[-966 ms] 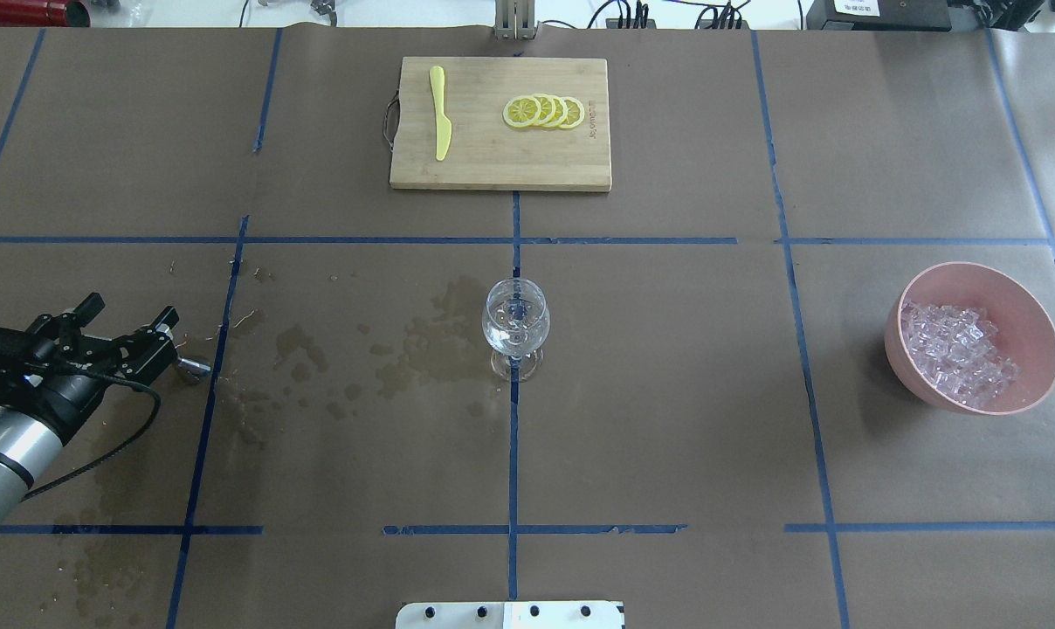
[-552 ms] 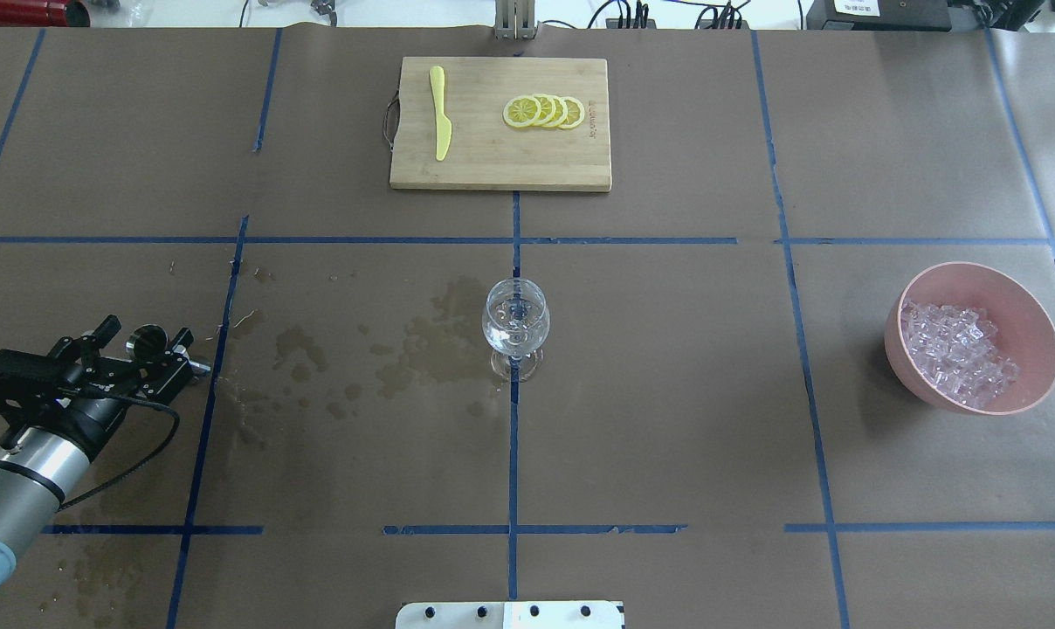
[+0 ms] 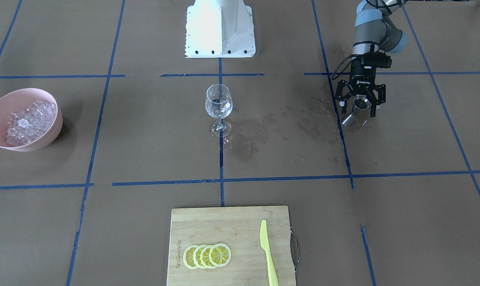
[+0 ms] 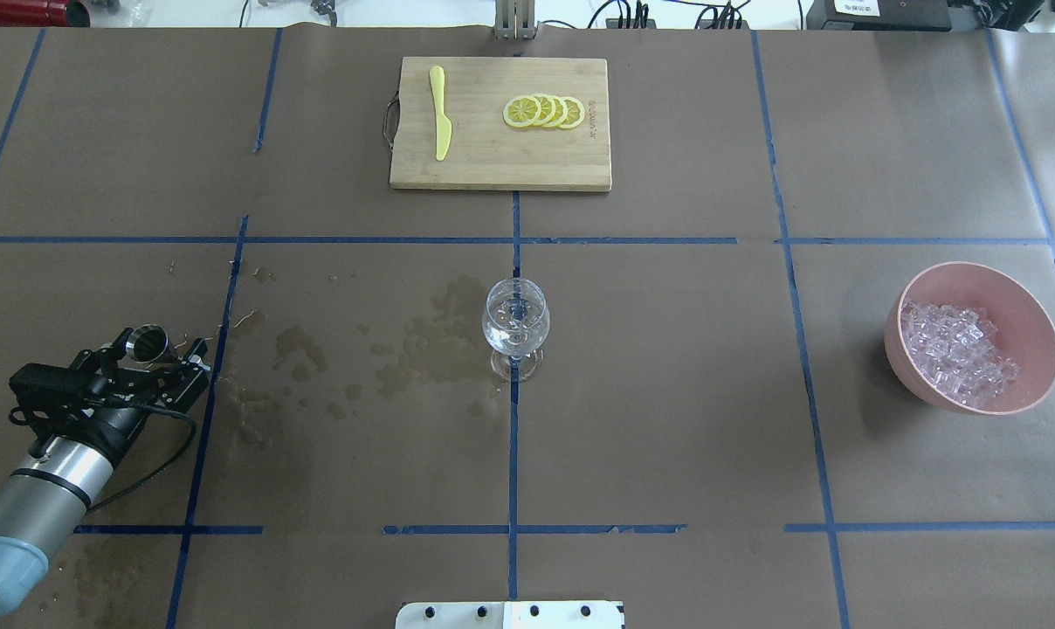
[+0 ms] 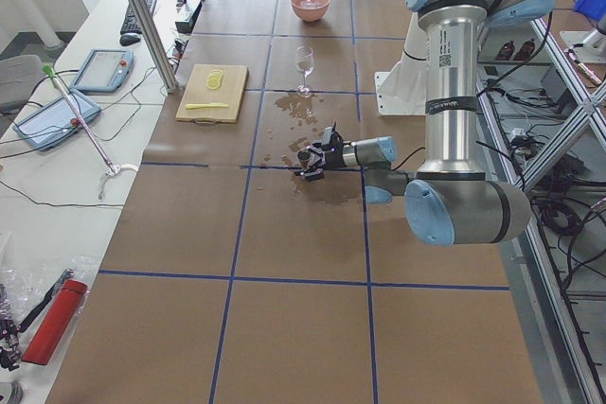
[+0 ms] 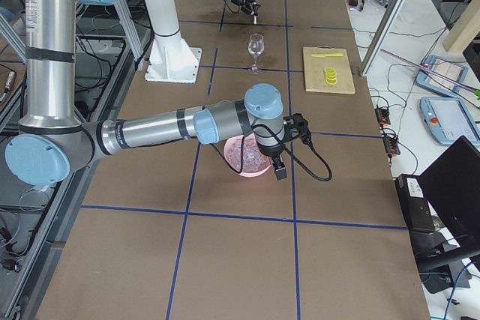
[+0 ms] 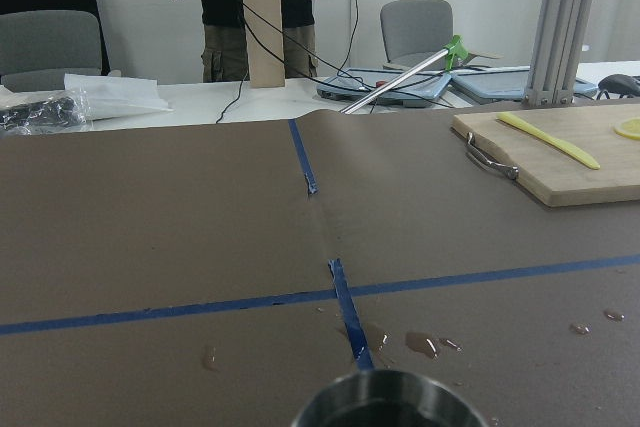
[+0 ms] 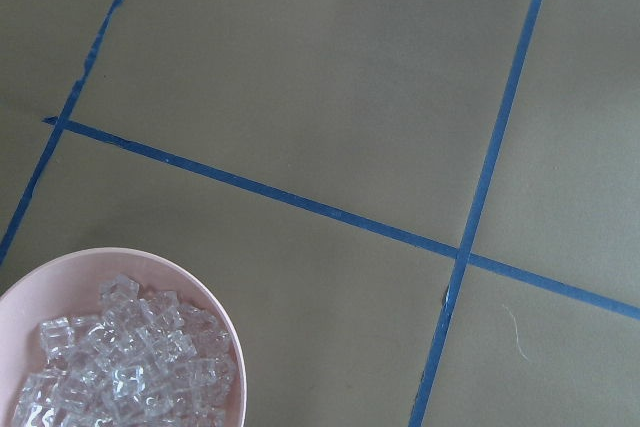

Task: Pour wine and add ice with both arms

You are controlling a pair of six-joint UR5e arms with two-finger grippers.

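Currently left hand (image 3: 358, 107) is open around small steel hourglass jigger (image 3: 350, 116); once gripped, recommend holding it level, lowering squarely onto brown papered table (image 3: 403, 159); right hand (image 6: 277, 164) grip: cannot tell.

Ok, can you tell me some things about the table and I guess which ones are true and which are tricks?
1. The ice is in the pink bowl. True.
2. The glass is lying on its side. False: it stands upright in the middle of the table.
3. The left gripper is open around a metal cup. True.
4. The lemon slices are in the glass. False: they lie in a row on the board, apart from the yellow knife.
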